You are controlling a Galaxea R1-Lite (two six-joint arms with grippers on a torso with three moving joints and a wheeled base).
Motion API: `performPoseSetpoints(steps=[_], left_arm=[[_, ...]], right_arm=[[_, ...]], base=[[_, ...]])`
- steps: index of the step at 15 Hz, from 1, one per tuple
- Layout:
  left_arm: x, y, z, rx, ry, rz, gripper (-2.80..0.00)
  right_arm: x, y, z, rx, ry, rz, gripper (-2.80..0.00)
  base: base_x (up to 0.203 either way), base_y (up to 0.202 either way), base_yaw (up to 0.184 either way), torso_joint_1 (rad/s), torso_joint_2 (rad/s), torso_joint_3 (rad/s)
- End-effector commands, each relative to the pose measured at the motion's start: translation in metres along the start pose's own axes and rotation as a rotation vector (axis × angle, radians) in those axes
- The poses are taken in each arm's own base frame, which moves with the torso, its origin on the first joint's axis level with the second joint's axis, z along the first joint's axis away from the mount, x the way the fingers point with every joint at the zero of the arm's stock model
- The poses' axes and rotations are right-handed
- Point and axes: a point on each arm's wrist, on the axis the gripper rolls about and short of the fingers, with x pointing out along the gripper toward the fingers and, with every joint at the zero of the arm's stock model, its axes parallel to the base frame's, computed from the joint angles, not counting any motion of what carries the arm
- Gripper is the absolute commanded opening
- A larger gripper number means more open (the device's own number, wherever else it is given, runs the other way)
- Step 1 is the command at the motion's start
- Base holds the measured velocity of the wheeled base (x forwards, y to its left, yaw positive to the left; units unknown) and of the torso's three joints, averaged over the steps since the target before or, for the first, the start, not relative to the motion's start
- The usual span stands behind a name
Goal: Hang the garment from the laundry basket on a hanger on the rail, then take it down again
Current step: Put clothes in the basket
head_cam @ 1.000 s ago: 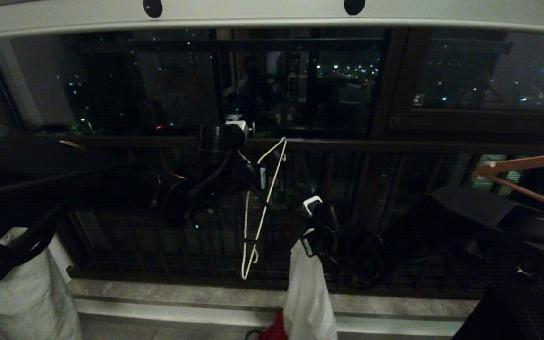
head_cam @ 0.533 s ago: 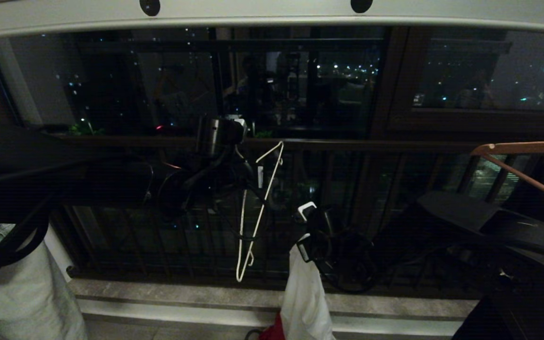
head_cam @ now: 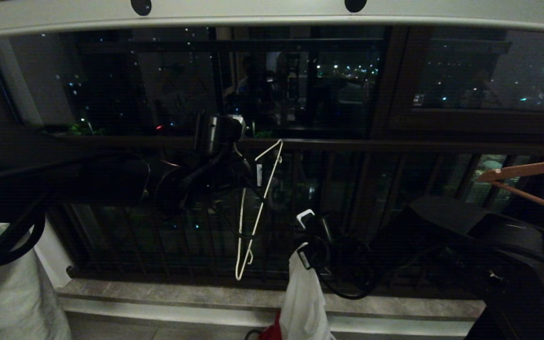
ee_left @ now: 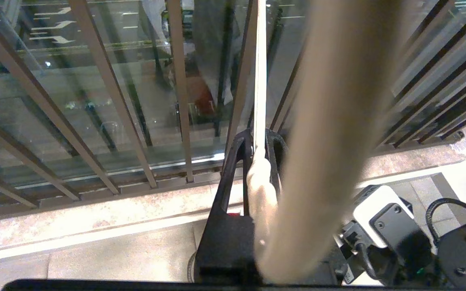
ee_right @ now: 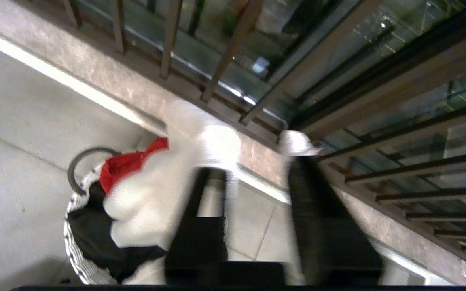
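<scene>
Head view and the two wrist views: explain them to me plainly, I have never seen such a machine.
This is a two-armed wheeled robot facing a balcony window. The wide picture comes from its head; the other two from cameras behind each hand. The left hand is shut on a white wire hanger, below the pale rail overhead. The right hand has its fingers apart, the white T-shirt hanging at the lower one. On the floor below stands the laundry basket, something red in it.

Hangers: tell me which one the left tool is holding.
The thin white wire hanger, hanging mid-frame in the shut left tool. The brown wooden hanger at far right is untouched.
</scene>
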Motion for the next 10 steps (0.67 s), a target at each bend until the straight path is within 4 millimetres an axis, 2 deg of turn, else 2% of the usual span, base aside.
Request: performPoseSetpoints(steps=[1,7,10], left_arm=[[-0.002,0.001,0.0,0.005,0.012,0.004,-2.8],[-0.005,0.001,-0.001,0.019,0.057,0.011,-2.8],[-0.007,0.003,0.003,0.016,0.047,0.015,-2.8]], right_arm=[[-0.005,-0.001,0.0,-0.008,0.015,0.001,0.0],[-0.015,-0.004,0.0,-0.07,0.135,0.022,0.0],[-0.013,-0.006,0.015,-0.085,0.129,0.023,0.0]], base=[[0.0,0.0,0.0,0.0,0.0,0.0],[0.0,0.0,0.0,0.0,0.0,0.0],[0.0,0.0,0.0,0.0,0.0,0.0]])
